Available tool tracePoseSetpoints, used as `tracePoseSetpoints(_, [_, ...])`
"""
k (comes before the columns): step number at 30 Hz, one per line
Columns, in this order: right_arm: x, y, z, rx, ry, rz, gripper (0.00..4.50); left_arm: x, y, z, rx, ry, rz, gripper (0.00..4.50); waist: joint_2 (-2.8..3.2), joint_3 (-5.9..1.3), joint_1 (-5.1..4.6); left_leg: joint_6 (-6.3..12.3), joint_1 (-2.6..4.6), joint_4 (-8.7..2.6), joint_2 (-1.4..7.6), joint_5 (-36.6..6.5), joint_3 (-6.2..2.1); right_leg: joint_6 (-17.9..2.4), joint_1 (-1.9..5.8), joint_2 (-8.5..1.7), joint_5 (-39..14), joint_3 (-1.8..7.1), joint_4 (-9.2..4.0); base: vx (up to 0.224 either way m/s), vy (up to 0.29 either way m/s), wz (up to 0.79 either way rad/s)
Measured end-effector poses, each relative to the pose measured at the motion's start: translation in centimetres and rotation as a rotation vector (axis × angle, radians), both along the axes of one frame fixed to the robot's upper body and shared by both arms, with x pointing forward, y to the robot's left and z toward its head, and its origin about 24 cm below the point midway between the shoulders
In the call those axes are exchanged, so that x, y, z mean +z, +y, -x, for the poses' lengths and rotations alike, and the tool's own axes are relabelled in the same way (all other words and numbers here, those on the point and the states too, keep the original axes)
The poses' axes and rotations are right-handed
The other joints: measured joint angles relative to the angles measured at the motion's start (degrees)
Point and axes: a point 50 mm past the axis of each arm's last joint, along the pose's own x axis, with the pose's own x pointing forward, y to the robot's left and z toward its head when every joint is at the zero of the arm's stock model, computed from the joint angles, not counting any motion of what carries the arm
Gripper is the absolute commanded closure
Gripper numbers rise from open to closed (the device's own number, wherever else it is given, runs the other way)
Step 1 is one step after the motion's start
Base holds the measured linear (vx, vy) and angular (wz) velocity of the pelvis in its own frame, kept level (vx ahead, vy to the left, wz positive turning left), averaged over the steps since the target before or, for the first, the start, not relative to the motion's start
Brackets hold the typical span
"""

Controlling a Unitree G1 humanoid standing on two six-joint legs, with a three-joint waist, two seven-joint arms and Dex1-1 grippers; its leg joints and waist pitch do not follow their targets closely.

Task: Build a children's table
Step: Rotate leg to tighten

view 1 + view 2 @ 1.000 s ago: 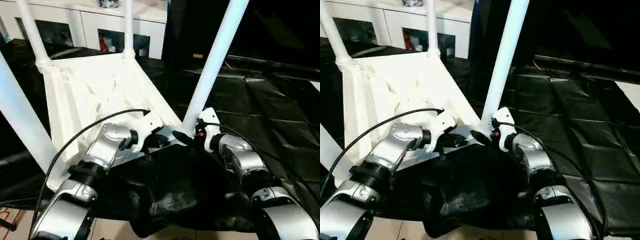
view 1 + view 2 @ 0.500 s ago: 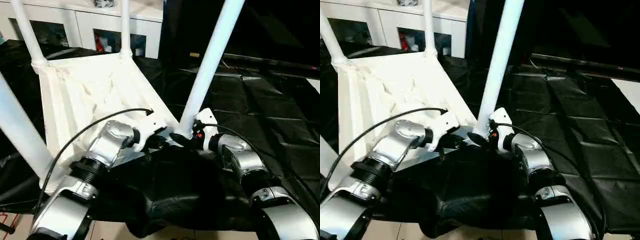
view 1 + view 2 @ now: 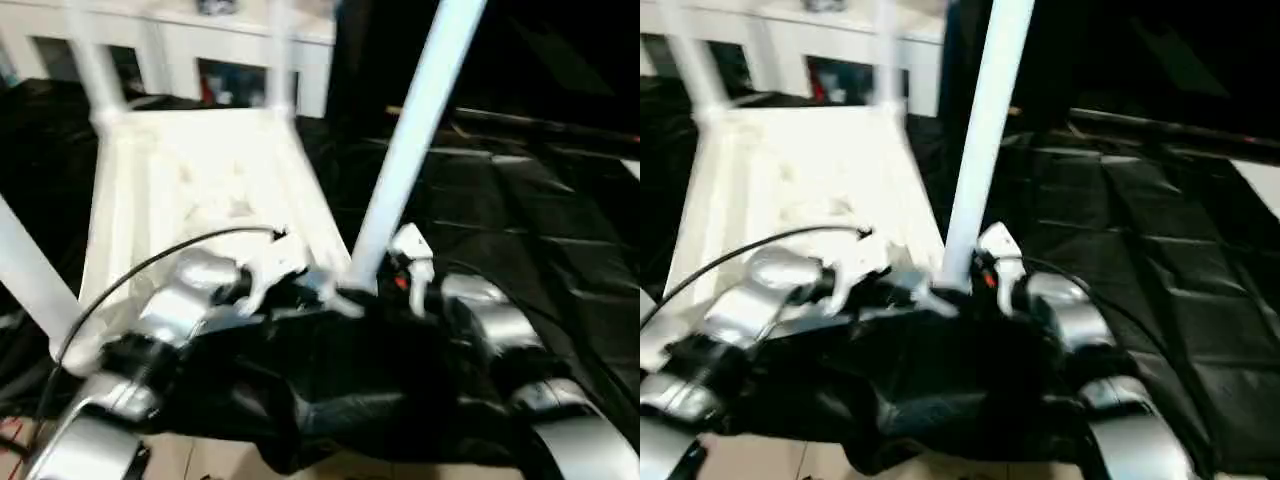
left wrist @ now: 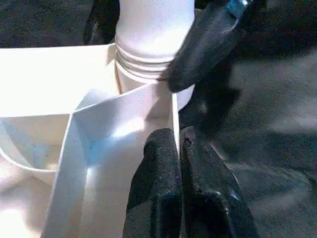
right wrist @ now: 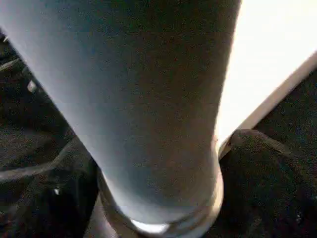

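The children's table lies upside down on the black-draped work table, its white ribbed tabletop (image 3: 190,180) facing up and its tube legs pointing upward. At the near right corner, my left gripper (image 4: 178,136) is shut on the thin rim wall beside the socket. My right gripper (image 3: 365,290) stands open around the base of the near right leg (image 3: 410,150). One black finger (image 4: 208,44) lies against the leg's threaded collar, and the other finger (image 4: 101,20) is on the far side. Two far legs (image 3: 95,70) rise at the back and another leg (image 3: 30,270) at near left.
Black cloth (image 3: 530,200) covers the work table to the right and is bunched over the front edge (image 3: 330,400), with pale floor below. White cabinets (image 3: 240,60) stand behind the table. A black cable (image 3: 150,270) loops over my left forearm.
The table has shifted and turned, its far end moving right, as the grippers move it. Both grippers stay at the near right corner of the tabletop, at the leg's base.
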Motion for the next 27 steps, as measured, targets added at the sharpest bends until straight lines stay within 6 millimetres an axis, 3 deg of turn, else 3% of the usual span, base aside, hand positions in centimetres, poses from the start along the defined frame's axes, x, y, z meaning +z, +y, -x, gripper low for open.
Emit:
tracePoseSetpoints(6, [0.2,-0.7,0.9,0.117,0.016,0.036,0.08,-0.1,0.3,0.5,-0.076,0.015,-0.001,4.5,-0.02,-0.01,0.53,0.0,0.01,0.04,0.0,0.0,0.0,0.0,0.07,-0.01,0.0,0.02,0.03,0.0,0.0,0.0])
tracePoseSetpoints(7, [0.2,-0.7,0.9,0.126,0.021,0.035,0.33,-0.1,0.3,0.5,-0.085,0.016,-0.002,4.5,-0.03,-0.01,0.54,0.0,0.01,0.03,0.0,0.0,0.0,0.0,0.07,-0.01,0.0,0.01,0.04,0.0,0.0,0.0])
tracePoseSetpoints(11, [0.2,-0.7,1.1,0.135,0.033,0.033,0.63,-0.2,0.5,0.4,-0.09,0.012,-0.004,4.5,-0.04,-0.02,0.47,0.0,0.04,0.04,0.0,0.0,0.0,0.0,0.07,0.0,0.0,0.03,0.09,0.0,0.0,0.0])
tracePoseSetpoints(27, [-0.2,-0.7,1.6,0.11,0.06,0.023,1.36,-0.4,0.6,0.1,-0.076,0.018,-0.003,4.5,-0.1,-0.07,0.49,0.0,0.4,0.06,-0.02,0.0,-0.02,0.3,0.32,0.0,-0.2,0.07,0.27,0.0,0.0,0.0])
